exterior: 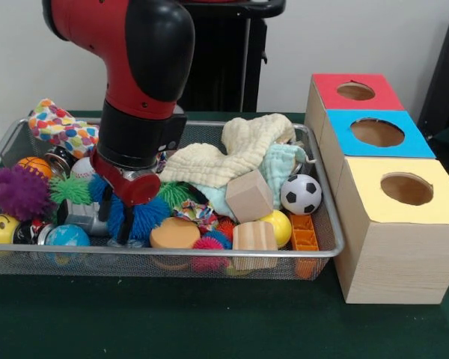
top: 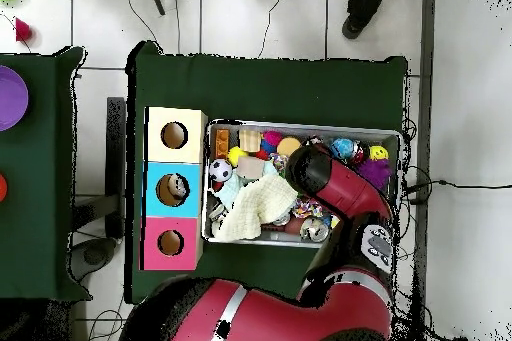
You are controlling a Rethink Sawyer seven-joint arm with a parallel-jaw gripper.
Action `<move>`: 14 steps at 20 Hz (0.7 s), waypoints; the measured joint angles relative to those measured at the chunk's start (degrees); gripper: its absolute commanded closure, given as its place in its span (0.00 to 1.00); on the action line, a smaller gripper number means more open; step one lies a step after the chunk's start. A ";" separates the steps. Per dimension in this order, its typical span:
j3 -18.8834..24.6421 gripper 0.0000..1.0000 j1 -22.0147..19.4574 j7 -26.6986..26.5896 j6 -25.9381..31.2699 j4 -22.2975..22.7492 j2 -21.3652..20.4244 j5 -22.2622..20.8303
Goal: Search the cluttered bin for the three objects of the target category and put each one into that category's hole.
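- The wire mesh bin (exterior: 325,253) is sitting on the green counter (exterior: 165,321), just beside a row of three wooden boxes.
- The yellow-topped box (exterior: 404,224) is standing nearest the camera in the front view, the blue-topped box (exterior: 378,134) behind it, the red-topped box (exterior: 355,91) farthest; each top is showing one round hole.
- The red and black arm (exterior: 135,67) is reaching down into the bin's left half in the front view.
- The pincer (exterior: 116,221) is dipping among the toys; two dark fingers (exterior: 124,224) are showing apart, both in front of a blue spiky ball (exterior: 144,217); whether they are pressing on it cannot be told.
- A cream muslin cloth (exterior: 232,153) is lying heaped at the bin's middle, over a pale green cloth (exterior: 284,168).
- A wooden cube (exterior: 248,196) is resting tilted beside a soccer ball (exterior: 301,194).
- A purple spiky ball (exterior: 19,193) is lying at the left end, a yellow smiley ball (exterior: 0,228) in front of it.
- An orange disc (exterior: 174,233), a ridged wooden block (exterior: 254,236) and an orange plastic brick (exterior: 303,233) are lining the near rim.
- In the overhead view the arm is covering the bin's right half.
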 measured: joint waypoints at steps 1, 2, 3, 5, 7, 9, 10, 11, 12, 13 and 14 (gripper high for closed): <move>-0.84 0.00 0.31 0.00 1.14 -0.16 0.35 -0.02; -1.47 0.00 0.56 0.00 2.08 -0.32 0.61 -0.02; -2.27 0.00 0.91 0.00 3.35 -0.54 0.94 -0.04; -3.98 0.00 1.74 -0.01 6.62 -1.39 1.51 -0.05; -5.19 0.00 2.33 -0.01 9.33 -2.08 1.91 -0.06; -5.90 0.00 2.69 -0.01 11.46 -2.61 2.15 -0.07; -6.12 0.00 2.77 -0.01 12.30 -2.74 2.22 -0.07; -6.33 0.00 2.79 -0.01 12.89 -2.79 2.26 -0.07; -6.54 0.00 2.81 -0.01 13.48 -2.84 2.30 -0.07; -6.75 0.00 2.83 -0.01 14.07 -2.89 2.35 -0.07; -6.85 0.00 2.82 -0.01 14.20 -2.89 2.35 -0.07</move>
